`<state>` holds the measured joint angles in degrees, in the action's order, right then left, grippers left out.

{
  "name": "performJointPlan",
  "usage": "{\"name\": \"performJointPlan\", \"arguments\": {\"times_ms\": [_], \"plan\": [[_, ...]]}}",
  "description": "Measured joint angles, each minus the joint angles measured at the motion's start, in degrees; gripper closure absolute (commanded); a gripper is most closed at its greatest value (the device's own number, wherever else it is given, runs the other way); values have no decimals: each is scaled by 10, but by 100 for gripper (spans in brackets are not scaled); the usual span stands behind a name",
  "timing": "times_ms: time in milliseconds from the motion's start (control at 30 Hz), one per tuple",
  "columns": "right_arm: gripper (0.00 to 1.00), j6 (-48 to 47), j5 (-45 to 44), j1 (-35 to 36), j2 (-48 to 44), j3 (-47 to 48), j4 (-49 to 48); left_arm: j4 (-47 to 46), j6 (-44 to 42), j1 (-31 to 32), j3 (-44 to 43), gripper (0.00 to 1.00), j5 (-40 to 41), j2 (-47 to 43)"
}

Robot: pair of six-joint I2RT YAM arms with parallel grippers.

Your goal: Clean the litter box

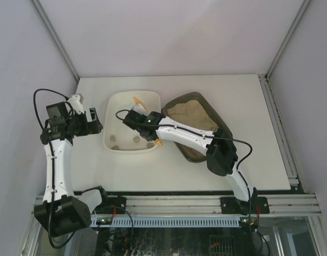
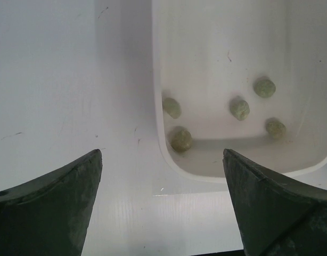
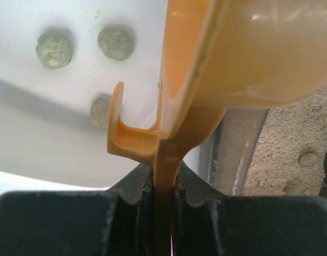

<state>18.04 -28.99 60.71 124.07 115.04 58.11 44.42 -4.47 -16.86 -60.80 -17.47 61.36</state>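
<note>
Your right hand (image 3: 162,186) is clenched on the orange scoop (image 3: 248,53), which is tipped over the white tub (image 1: 107,133). The litter box (image 1: 191,154) sits just right of the tub on the worktop. Your left hand (image 2: 162,160) hangs released. Clumps (image 3: 307,158) lie in the litter. If you swing back low, you risk clipping a rim and spilling litter.

From above, the right arm (image 1: 185,134) covers most of the orange scoop (image 1: 136,100) and the left rim of the litter box (image 1: 191,154). The left wrist view cuts the white tub (image 2: 206,169) off at top and right.
</note>
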Motion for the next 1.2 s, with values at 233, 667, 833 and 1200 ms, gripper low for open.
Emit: {"name": "performJointPlan", "arguments": {"times_ms": [233, 667, 833, 1200], "plan": [[100, 21, 33, -52, -170, -133, -63, -17, 43, 159, -14, 0, 62, -2], [100, 103, 170, -311, -690, -423, -162, -151, 423, 450, -176, 0, 256, 206], [100, 119, 171, -341, -762, -468, -115, -155, 521, 538, -241, 0, 264, 353], [100, 120, 185, -422, -842, -484, -68, -84, 582, 589, -297, 11, 274, 488]]}}
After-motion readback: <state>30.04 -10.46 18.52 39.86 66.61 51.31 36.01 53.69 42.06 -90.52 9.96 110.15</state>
